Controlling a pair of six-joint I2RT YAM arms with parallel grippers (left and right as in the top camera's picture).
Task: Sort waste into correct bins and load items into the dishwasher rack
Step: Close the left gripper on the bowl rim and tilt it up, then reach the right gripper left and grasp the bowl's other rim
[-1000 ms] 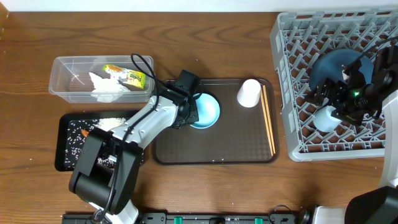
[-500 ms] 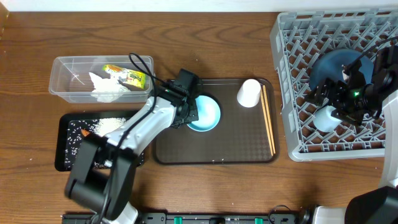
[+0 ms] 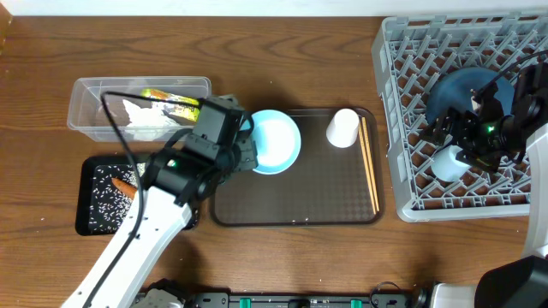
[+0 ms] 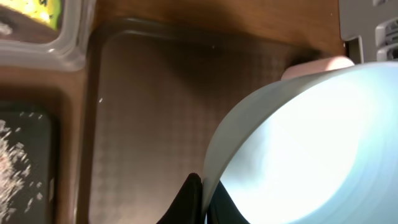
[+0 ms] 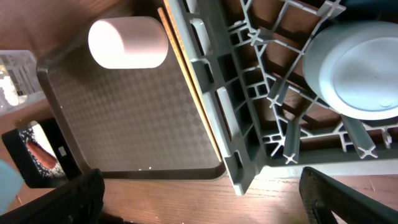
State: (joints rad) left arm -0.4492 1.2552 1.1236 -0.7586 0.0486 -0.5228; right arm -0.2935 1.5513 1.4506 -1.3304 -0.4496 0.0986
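The left gripper (image 3: pixel 247 151) is clamped on the rim of the small light-blue bowl (image 3: pixel 275 141), holding it over the far left corner of the brown serving tray (image 3: pixel 295 192). In the left wrist view the dark fingertips (image 4: pixel 189 198) pinch the bowl's edge from both sides, and the pale inside of the bowl fills the right of the picture.

On the tray the white cup (image 3: pixel 342 127) stands just beside the wooden chopsticks (image 3: pixel 370 167), which run along the tray's right edge.

To the left, the clear tub (image 3: pixel 86 107) holds the crumpled white napkin (image 3: pixel 141 118) and the green-yellow snack wrapper (image 3: pixel 175 104). The black bin (image 3: pixel 88 214) in front of it holds the scattered rice grains (image 3: pixel 107 201) and the small carrot piece (image 3: pixel 126 186).

At the right, the grey dishwasher rack (image 3: pixel 402 128) holds the large dark-blue bowl (image 3: pixel 462 90) and the light-blue cup (image 3: pixel 445 164), bottom up. The right gripper (image 5: pixel 199 186) hangs over the inside of the rack with its fingers spread wide apart, gripping nothing
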